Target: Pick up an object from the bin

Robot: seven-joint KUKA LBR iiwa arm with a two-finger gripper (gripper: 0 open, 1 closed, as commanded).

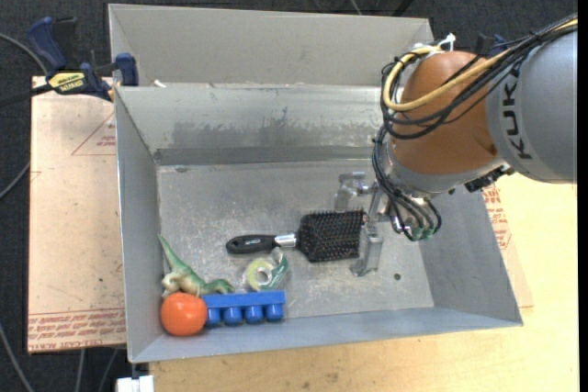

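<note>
Down near the floor of the grey metal bin (pixel 276 188), the tool (pixel 360 229) has its fingers spread apart at the right end of a black plastic hairbrush (pixel 326 237). The brush lies mid-floor with its handle pointing left. Contact cannot be judged. A round orange ball (pixel 184 314) and a blue knobbed block (pixel 243 308) lie in the near-left corner.
</note>
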